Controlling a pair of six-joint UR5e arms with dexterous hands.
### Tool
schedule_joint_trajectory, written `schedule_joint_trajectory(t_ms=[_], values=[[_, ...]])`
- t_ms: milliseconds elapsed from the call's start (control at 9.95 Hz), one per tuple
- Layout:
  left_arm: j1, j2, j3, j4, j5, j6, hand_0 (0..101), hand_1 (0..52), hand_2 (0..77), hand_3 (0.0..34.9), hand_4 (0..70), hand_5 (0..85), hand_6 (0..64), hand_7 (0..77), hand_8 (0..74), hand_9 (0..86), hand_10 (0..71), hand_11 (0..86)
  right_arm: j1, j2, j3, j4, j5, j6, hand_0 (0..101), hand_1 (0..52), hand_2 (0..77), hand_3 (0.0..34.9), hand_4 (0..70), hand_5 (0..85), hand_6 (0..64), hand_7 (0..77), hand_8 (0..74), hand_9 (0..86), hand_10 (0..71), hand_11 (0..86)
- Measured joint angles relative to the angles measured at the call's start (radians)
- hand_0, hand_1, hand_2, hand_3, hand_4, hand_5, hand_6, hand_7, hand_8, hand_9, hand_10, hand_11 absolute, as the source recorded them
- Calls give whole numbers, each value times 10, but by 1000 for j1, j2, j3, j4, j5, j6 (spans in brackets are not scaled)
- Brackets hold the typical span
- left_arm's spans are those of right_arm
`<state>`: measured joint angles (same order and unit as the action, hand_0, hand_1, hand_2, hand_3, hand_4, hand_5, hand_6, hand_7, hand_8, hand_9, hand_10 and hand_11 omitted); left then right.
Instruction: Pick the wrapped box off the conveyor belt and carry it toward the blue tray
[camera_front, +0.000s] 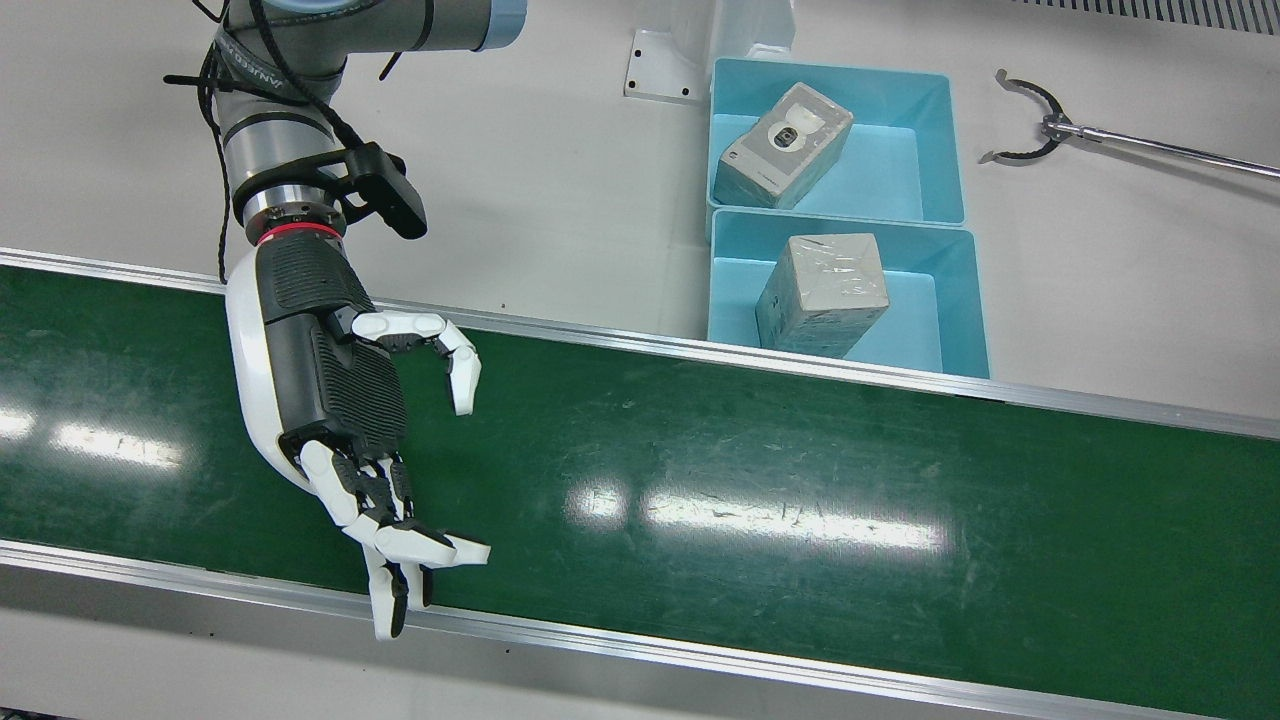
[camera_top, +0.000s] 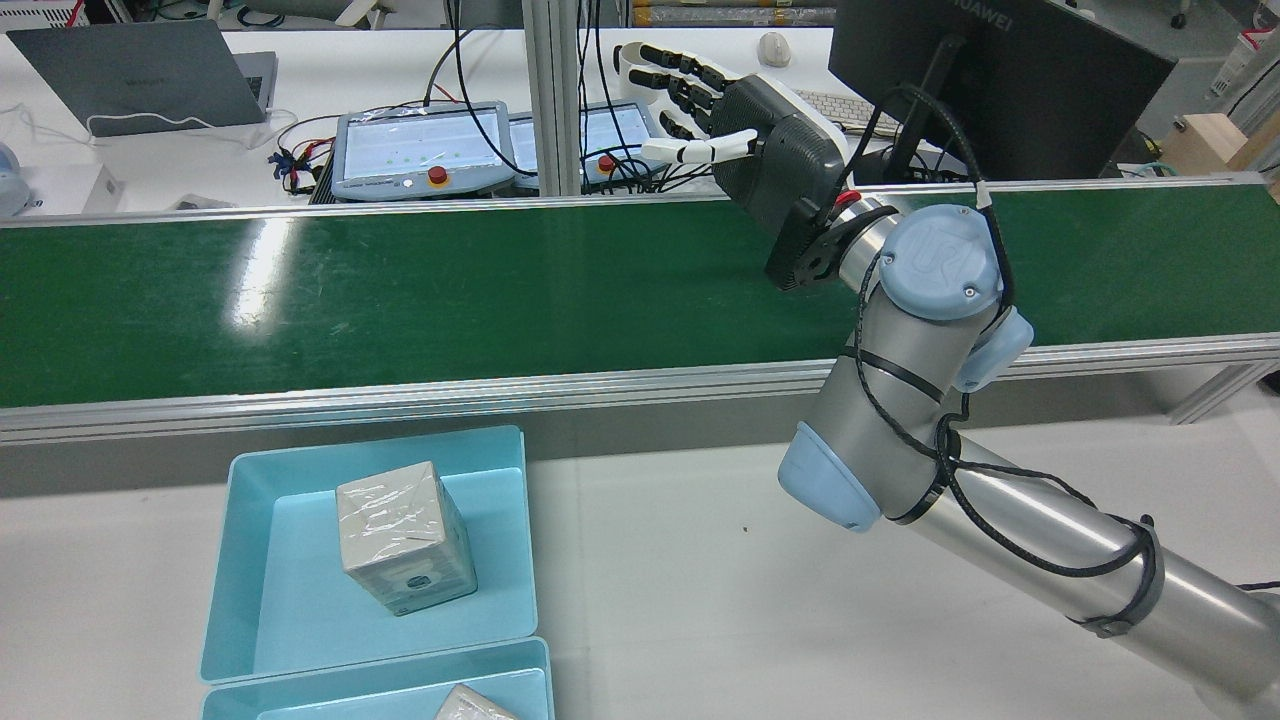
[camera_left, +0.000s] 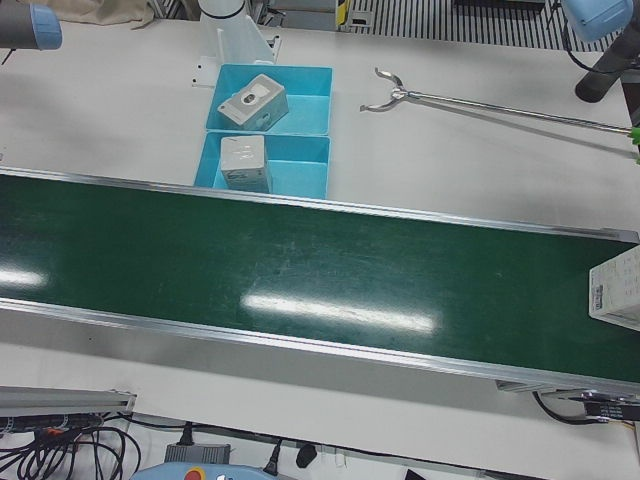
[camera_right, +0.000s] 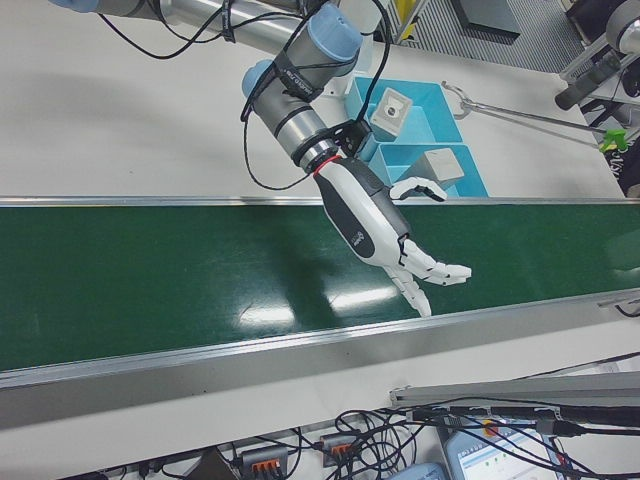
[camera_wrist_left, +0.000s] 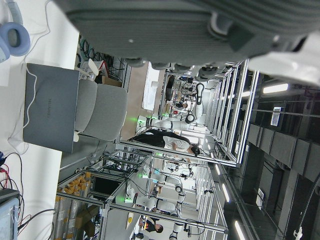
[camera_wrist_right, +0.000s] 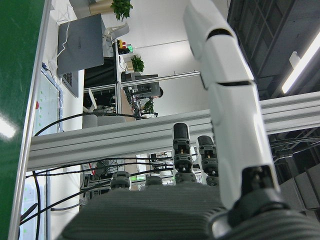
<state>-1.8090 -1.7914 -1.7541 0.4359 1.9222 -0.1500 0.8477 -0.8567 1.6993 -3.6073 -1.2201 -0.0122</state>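
right black-and-white ribbed hand (camera_front: 345, 420) spread, empty, over glossy green conveyor belt (camera_front: 760, 500); only left-front view shows film-wrapped white box (camera_left: 616, 291) at belt's end.

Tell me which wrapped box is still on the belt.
The white box at the belt's far end in the left-front view; the two grey ones sit in blue trays.

Front view looks steeply down on the conveyor belt (camera_front: 700, 470); rear view faces it from behind.
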Motion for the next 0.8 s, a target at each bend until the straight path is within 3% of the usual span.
schedule_joint_trajectory(t_ms=[101, 201, 302, 804], values=[[0, 0, 0, 0, 0, 0, 0, 0, 11, 0, 0, 11, 0, 5, 5, 0, 5, 0, -5, 0, 0, 0, 0, 0, 514, 240, 147, 79, 120, 120, 65, 207, 0, 27, 27, 49], [0, 0, 0, 0, 0, 0, 0, 0, 11, 0, 0, 11, 0, 5, 5, 0, 5, 0, -11, 1, -1, 1, -1, 0, 554, 267, 224, 75, 136, 115, 87, 207, 0, 27, 27, 54], [0, 0, 0, 0, 0, 0, 0, 0, 11, 0, 0, 5, 0, 5, 5, 0, 0, 5, -21, 2, -2, 1, -1, 0, 558, 256, 240, 56, 142, 115, 87, 202, 0, 38, 5, 60], [0, 0, 0, 0, 0, 0, 0, 0, 11, 0, 0, 11, 0, 5, 5, 0, 0, 0, -41, -1, -5, 59, -4, 5, 551, 240, 213, 62, 136, 109, 87, 196, 0, 38, 11, 38]])
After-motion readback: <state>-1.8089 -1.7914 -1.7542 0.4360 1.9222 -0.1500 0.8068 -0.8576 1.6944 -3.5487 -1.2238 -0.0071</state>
